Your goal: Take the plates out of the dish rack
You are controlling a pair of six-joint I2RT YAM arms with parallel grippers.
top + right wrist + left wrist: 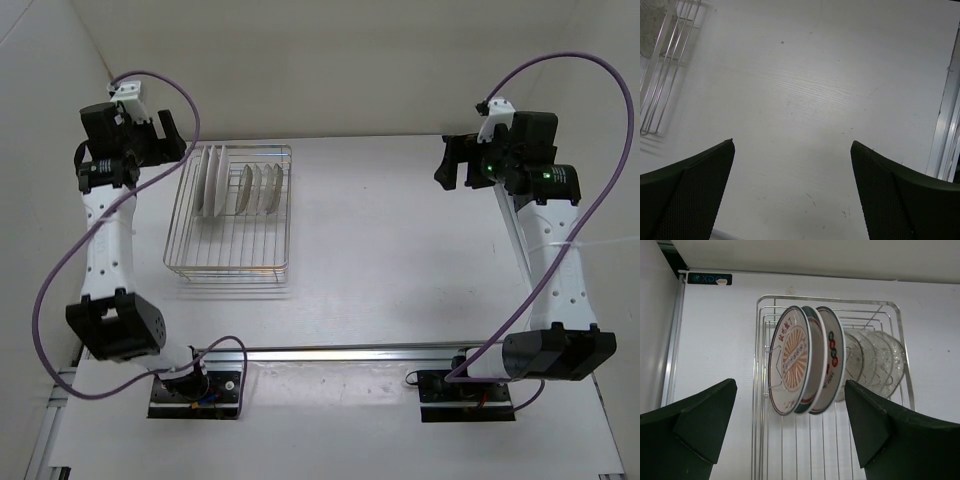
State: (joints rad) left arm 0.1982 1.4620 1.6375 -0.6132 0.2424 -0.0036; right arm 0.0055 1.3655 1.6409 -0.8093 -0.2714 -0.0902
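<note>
**Plates all standing in the rack, both grippers empty**

The two arm bases are bolted at the near edge of the white table. Further in, on the left half, stands the dish rack, a silver wire basket. The plates are upright on edge in its far part, between the thin dividers. There are three white plates with dark green rims and red marks at the left end. Beside them, to the right, is a row of smaller clear glass plates.

Beyond that, the left gripper hangs just off the rack's far left corner. Its fingers are spread wide and it holds nothing. The right gripper is well apart, over bare table. It is also spread and empty.
</note>
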